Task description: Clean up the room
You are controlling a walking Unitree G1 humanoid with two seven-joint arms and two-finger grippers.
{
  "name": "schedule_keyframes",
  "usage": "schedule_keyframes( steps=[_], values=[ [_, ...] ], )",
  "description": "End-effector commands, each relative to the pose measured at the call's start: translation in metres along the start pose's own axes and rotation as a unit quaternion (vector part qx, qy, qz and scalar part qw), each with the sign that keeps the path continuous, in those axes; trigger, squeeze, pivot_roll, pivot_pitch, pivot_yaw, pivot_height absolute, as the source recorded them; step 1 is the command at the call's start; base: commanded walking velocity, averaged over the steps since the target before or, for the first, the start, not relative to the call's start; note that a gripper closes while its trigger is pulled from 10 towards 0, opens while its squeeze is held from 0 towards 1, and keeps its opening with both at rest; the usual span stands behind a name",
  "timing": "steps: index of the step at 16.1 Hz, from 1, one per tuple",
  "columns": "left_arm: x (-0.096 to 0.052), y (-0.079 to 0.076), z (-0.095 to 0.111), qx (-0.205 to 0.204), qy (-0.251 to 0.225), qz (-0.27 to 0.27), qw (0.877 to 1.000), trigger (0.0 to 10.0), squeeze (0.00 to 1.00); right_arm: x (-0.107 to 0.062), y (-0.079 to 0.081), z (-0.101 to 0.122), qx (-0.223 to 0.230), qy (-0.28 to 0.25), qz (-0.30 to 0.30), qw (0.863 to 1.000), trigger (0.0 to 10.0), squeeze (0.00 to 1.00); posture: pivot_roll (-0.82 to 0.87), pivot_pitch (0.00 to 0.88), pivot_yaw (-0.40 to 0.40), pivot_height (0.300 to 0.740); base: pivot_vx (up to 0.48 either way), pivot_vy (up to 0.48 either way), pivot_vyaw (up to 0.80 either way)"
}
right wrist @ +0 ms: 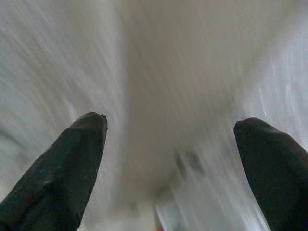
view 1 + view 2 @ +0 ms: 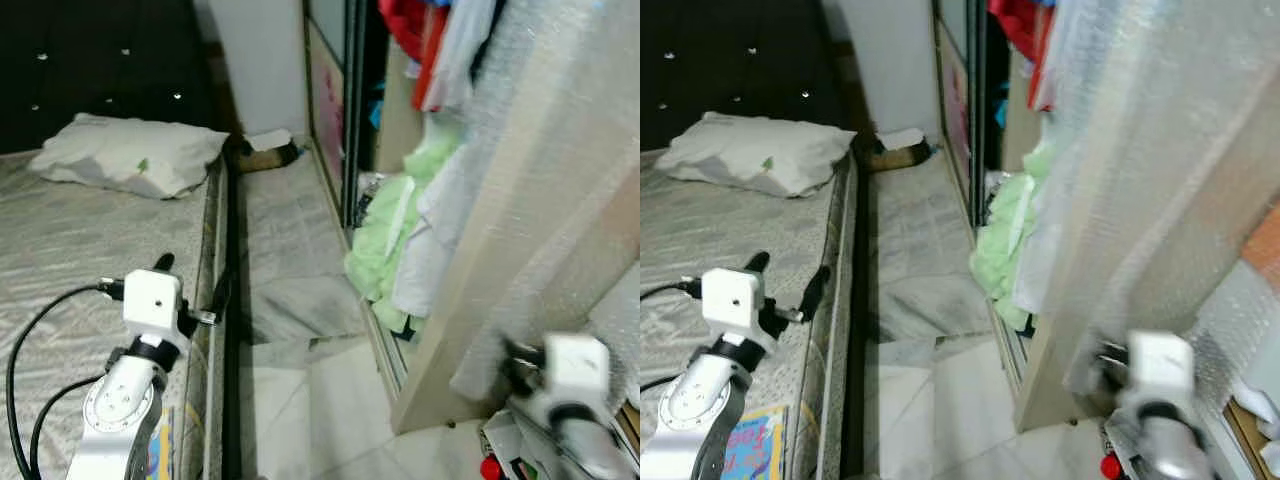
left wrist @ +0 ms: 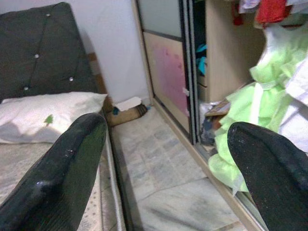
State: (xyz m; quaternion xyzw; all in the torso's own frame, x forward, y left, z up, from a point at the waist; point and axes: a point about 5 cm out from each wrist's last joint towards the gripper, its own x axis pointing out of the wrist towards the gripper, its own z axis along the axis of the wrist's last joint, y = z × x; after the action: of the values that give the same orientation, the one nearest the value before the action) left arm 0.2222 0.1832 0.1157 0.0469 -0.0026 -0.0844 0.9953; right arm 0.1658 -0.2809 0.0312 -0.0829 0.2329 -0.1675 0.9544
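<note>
A bunch of pale green and white clothes (image 2: 385,250) hangs in the open wardrobe (image 2: 520,250); judged from the task, this is what needs tidying. It hangs ahead of both grippers, nearer the right one, with nothing touching it.

The left gripper (image 2: 190,295) hovers beside the edge of the bed (image 2: 70,250), its two black fingers spread wide and empty, pointing down the narrow floor strip between bed and wardrobe. A white pillow (image 2: 125,155) sits on the bed ahead of it, to its left. A colourful printed item (image 2: 750,445) lies on the mattress just under that arm.

The right gripper (image 1: 168,163) is raised close against the bubble-wrapped wardrobe panel (image 2: 1160,180), fingers also wide apart and holding nothing. Its wrist view is streaked with motion blur.

Risks, as a judgement: the right arm is very near the panel and could strike or snag the wrap. Reaching for the clothes could catch hanging garments (image 2: 440,50) and pull them down. The tight aisle leaves little room to turn.
</note>
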Motion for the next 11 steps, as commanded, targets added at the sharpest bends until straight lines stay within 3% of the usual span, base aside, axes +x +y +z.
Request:
schedule_keyframes(
  steps=[1,2,4,6,8,9,11],
  values=[
    [0.003,0.001,0.003,-0.001,-0.002,0.004,1.000,10.0,0.00,0.002,-0.001,-0.047,0.035,0.111,0.008,0.993,10.0,0.00,-0.04,0.000,0.015,0.740,0.000,0.000,0.00],
    [0.006,0.001,0.006,-0.002,-0.008,0.006,1.000,10.0,0.00,0.003,0.006,-0.069,0.058,0.175,0.026,0.983,10.0,0.00,-0.04,0.000,0.014,0.740,0.000,0.000,0.00],
    [0.013,0.000,0.012,-0.001,-0.023,0.012,1.000,10.0,0.00,0.005,0.019,-0.091,0.055,0.233,0.066,0.969,10.0,0.00,-0.03,0.000,0.014,0.740,0.000,0.000,0.00],
    [0.019,-0.001,0.016,-0.002,-0.032,0.015,0.999,10.0,0.00,0.014,0.038,-0.099,0.018,0.241,0.098,0.965,10.0,0.00,-0.02,0.000,0.009,0.740,0.000,0.000,0.00],
    [0.021,-0.004,0.016,-0.004,-0.034,0.014,0.999,10.0,0.00,0.012,0.052,-0.110,-0.006,0.255,0.103,0.961,10.0,0.00,-0.02,0.000,0.009,0.740,0.000,0.000,0.79],
    [0.023,-0.005,0.017,-0.005,-0.035,0.013,0.999,10.0,0.00,0.010,0.055,-0.115,-0.018,0.265,0.112,0.958,10.0,0.00,-0.01,0.000,0.005,0.740,0.000,0.000,0.79],
    [0.026,-0.005,0.018,-0.006,-0.038,0.013,0.999,10.0,0.00,-0.009,0.069,-0.138,-0.079,0.307,0.145,0.937,10.0,0.00,-0.01,0.000,0.005,0.740,0.000,0.000,0.79]
  ],
)
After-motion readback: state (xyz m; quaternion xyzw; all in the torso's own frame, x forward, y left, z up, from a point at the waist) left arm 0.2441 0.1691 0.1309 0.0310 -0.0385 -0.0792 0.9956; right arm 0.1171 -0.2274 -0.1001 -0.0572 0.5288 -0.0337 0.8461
